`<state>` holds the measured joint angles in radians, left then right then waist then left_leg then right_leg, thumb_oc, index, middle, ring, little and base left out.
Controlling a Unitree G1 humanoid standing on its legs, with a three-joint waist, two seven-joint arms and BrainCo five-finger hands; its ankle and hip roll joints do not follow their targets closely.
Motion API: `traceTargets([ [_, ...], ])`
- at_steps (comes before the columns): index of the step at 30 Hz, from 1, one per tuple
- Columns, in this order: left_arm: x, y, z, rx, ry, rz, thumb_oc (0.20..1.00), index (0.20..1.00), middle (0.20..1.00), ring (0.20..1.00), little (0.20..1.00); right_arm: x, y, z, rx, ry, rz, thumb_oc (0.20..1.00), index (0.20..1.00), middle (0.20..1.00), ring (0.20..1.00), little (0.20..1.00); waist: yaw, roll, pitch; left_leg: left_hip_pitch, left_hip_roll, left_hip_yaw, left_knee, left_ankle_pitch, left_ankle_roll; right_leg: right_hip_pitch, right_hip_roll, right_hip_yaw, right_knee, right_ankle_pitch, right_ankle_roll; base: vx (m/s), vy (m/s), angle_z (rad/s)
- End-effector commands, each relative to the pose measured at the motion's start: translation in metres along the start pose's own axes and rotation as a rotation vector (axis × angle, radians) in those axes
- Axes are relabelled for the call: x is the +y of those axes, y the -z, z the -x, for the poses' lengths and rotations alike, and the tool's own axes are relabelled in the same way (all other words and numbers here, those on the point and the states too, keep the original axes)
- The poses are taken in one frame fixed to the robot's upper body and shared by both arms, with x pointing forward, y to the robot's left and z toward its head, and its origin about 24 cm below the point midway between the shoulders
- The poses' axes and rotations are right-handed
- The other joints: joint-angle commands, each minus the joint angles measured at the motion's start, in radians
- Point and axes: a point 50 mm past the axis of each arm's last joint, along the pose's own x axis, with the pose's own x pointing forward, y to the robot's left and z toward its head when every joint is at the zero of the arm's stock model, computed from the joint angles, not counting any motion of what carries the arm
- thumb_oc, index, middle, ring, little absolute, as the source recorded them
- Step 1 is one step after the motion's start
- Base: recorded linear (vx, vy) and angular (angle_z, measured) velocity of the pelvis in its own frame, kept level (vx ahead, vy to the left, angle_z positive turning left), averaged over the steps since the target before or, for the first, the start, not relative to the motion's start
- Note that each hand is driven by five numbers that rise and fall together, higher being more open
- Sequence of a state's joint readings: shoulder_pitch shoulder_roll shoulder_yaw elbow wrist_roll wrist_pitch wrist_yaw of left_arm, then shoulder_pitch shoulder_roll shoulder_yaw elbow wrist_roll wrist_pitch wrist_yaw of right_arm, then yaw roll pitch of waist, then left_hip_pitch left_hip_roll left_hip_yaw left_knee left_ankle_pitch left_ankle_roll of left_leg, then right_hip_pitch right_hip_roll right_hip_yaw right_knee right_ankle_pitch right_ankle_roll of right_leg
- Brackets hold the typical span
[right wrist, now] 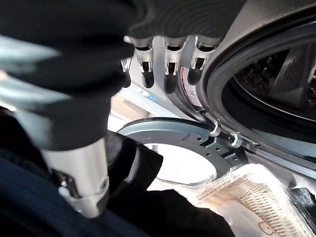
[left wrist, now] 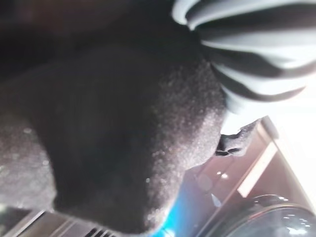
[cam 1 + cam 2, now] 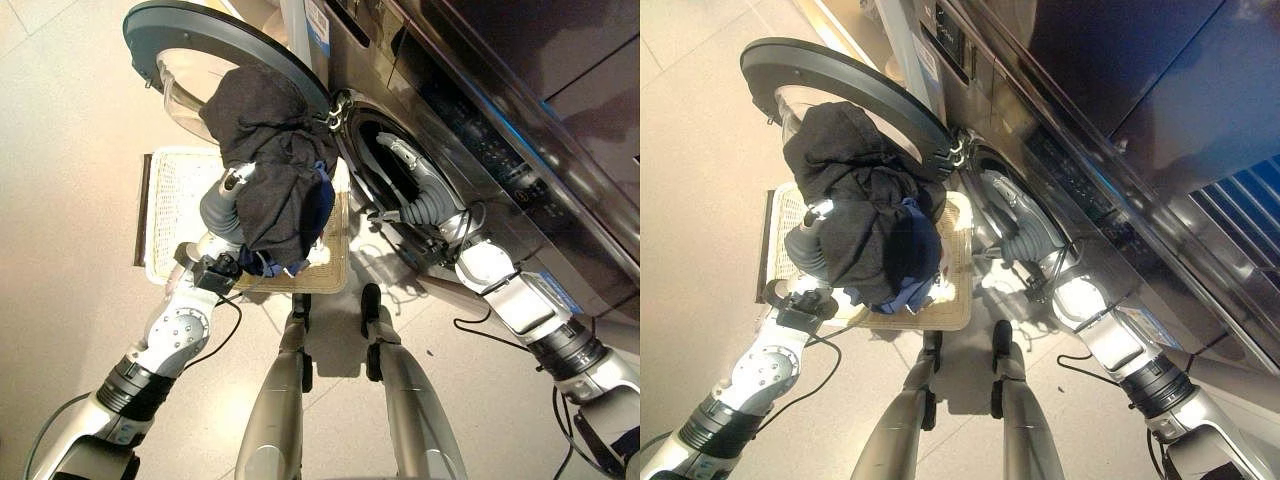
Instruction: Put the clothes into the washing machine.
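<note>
Dark charcoal and navy fabric clothes (image 3: 268, 165) hung in a bunched bundle over the left robot hand (image 3: 237, 181), raised above a pale woven wicker laundry basket (image 3: 175, 205) that stood on the beige tiled floor (image 3: 70, 150). The bundle draped down over the hand and forearm, with a blue hem showing at its lower edge; its upper part lay against the inside of the round, grey-rimmed glass door (image 3: 200, 35) of the dark metallic front-loading washing machine (image 3: 480, 110), which stood swung open to the left. The cloth covered the left hand's fingers, so whether they were curled or straight could not be told; the left wrist view showed the dark knit fabric close up beside the ribbed cover.

To the right, the right robot hand (image 3: 400, 155) was held in front of the round drum opening (image 3: 385, 160) of the machine, its fingers extended and relaxed, holding nothing. In the right wrist view those fingers (image 1: 165, 61) lay in a straight row near the door hinge, with the basket's edge and the dark clothes just beside.
</note>
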<state>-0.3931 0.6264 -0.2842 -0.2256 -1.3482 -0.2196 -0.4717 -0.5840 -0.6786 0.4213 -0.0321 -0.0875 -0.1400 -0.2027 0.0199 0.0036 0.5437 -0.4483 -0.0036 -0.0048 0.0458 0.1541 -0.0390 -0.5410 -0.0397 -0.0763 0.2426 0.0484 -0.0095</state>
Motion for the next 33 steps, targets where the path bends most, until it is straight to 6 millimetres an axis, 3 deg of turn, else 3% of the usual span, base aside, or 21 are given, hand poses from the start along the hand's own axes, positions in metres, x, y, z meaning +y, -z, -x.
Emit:
traceTargets([
  [1, -0.036, 0.001, -0.03, 0.024, 0.228, 0.136, 0.2, 0.2, 0.2, 0.2, 0.2, -0.005, -0.037, -0.013, -0.201, -0.136, -0.026, 1.0, 1.0, 1.0, 1.0, 1.0, -0.009, 0.017, -0.024, -0.008, -0.099, 0.037, 0.074, -0.053, 0.067, 0.102, -0.029, -0.079, -0.178, 0.095, 0.061, -0.01, -0.034, 0.04],
  [5, -0.04, 0.019, -0.032, 0.117, 0.25, 0.221, 0.2, 0.2, 0.2, 0.2, 0.2, 0.007, -0.05, -0.016, -0.262, -0.267, -0.123, 1.0, 1.0, 1.0, 1.0, 1.0, -0.009, 0.019, -0.024, -0.006, -0.097, 0.042, 0.072, -0.055, 0.069, 0.104, -0.031, -0.082, -0.183, 0.097, 0.063, 0.0, -0.005, 0.09],
  [8, -0.041, 0.029, -0.031, 0.169, 0.264, 0.269, 0.2, 0.2, 0.2, 0.2, 0.2, 0.024, -0.059, -0.016, -0.277, -0.472, -0.262, 1.0, 1.0, 1.0, 1.0, 1.0, -0.009, 0.018, -0.024, -0.01, -0.099, 0.045, 0.066, -0.048, 0.071, 0.099, -0.031, -0.084, -0.19, 0.104, 0.062, 0.0, 0.0, 0.02],
  [10, -0.041, 0.031, -0.031, 0.175, 0.263, 0.277, 0.2, 0.2, 0.2, 0.2, 0.2, 0.026, -0.059, -0.015, -0.277, -0.497, -0.283, 1.0, 1.0, 1.0, 1.0, 1.0, -0.009, 0.018, -0.024, -0.007, -0.098, 0.045, 0.066, -0.051, 0.071, 0.102, -0.03, -0.084, -0.19, 0.103, 0.062, 0.0, 0.0, 0.0],
  [11, -0.043, 0.038, -0.031, 0.203, 0.277, 0.317, 0.2, 0.2, 0.2, 0.2, 0.2, 0.042, -0.066, -0.011, -0.278, -0.633, -0.411, 1.0, 1.0, 1.0, 1.0, 1.0, -0.009, 0.015, -0.024, -0.01, -0.097, 0.047, 0.065, -0.048, 0.072, 0.099, -0.03, -0.084, -0.191, 0.106, 0.062, 0.0, 0.0, 0.0],
  [15, -0.044, 0.045, -0.03, 0.214, 0.279, 0.349, 0.2, 0.2, 0.2, 0.2, 0.2, 0.056, -0.07, -0.007, -0.266, -0.721, -0.525, 1.0, 1.0, 1.0, 1.0, 1.0, -0.009, 0.013, -0.024, -0.011, -0.096, 0.052, 0.062, -0.046, 0.072, 0.096, -0.03, -0.085, -0.193, 0.11, 0.061, 0.0, 0.0, 0.0],
  [21, -0.048, 0.061, -0.027, 0.247, 0.272, 0.394, 0.2, 0.2, 0.2, 0.2, 0.2, 0.087, -0.073, 0.01, -0.172, -0.862, -0.839, 1.0, 1.0, 1.0, 1.0, 1.0, -0.017, 0.009, -0.024, -0.019, -0.096, 0.053, 0.051, -0.036, 0.076, 0.082, -0.021, -0.07, -0.196, 0.12, 0.057, 0.0, 0.0, 0.0],
  [27, -0.045, 0.069, -0.021, 0.275, 0.217, 0.374, 0.2, 0.2, 0.2, 0.2, 0.2, 0.098, -0.07, 0.021, -0.127, -0.9, -0.991, 1.0, 1.0, 1.0, 1.0, 1.0, -0.023, 0.007, -0.024, -0.028, -0.096, 0.058, 0.046, -0.031, 0.078, 0.07, -0.014, -0.066, -0.197, 0.124, 0.054, 0.0, 0.004, -0.01],
  [28, -0.042, 0.069, -0.019, 0.281, 0.192, 0.355, 0.2, 0.2, 0.2, 0.2, 0.2, 0.099, -0.07, 0.024, -0.125, -0.9, -1.035, 0.222, 0.222, 0.222, 0.222, 0.222, -0.024, 0.006, -0.024, -0.03, -0.096, 0.058, 0.045, -0.03, 0.078, 0.068, -0.012, -0.064, -0.196, 0.124, 0.054, 0.0, 0.0, 0.0],
  [30, -0.032, 0.07, -0.014, 0.283, 0.117, 0.284, 0.2, 0.2, 0.2, 0.2, 0.2, 0.1, -0.068, 0.028, -0.123, -0.879, -1.137, 0.2, 0.2, 0.2, 0.2, 0.2, -0.024, 0.003, -0.024, -0.036, -0.096, 0.059, 0.046, -0.028, 0.079, 0.06, -0.011, -0.066, -0.193, 0.127, 0.055, 0.0, 0.0, 0.0],
  [32, -0.029, 0.069, -0.014, 0.279, 0.095, 0.264, 0.2, 0.2, 0.2, 0.2, 0.2, 0.101, -0.067, 0.028, -0.124, -0.87, -1.138, 0.2, 0.2, 0.2, 0.2, 0.2, -0.024, 0.003, -0.024, -0.038, -0.096, 0.059, 0.047, -0.028, 0.079, 0.059, -0.01, -0.067, -0.193, 0.127, 0.055, 0.0, 0.0, 0.0],
  [33, -0.016, 0.067, -0.01, 0.261, -0.016, 0.18, 0.2, 0.2, 0.2, 0.2, 0.2, 0.1, -0.062, 0.027, -0.118, -0.818, -1.115, 0.2, 0.2, 0.2, 0.2, 0.2, -0.022, 0.001, -0.024, -0.047, -0.096, 0.059, 0.052, -0.027, 0.08, 0.05, -0.012, -0.076, -0.187, 0.127, 0.057, 0.0, 0.0, 0.0],
])
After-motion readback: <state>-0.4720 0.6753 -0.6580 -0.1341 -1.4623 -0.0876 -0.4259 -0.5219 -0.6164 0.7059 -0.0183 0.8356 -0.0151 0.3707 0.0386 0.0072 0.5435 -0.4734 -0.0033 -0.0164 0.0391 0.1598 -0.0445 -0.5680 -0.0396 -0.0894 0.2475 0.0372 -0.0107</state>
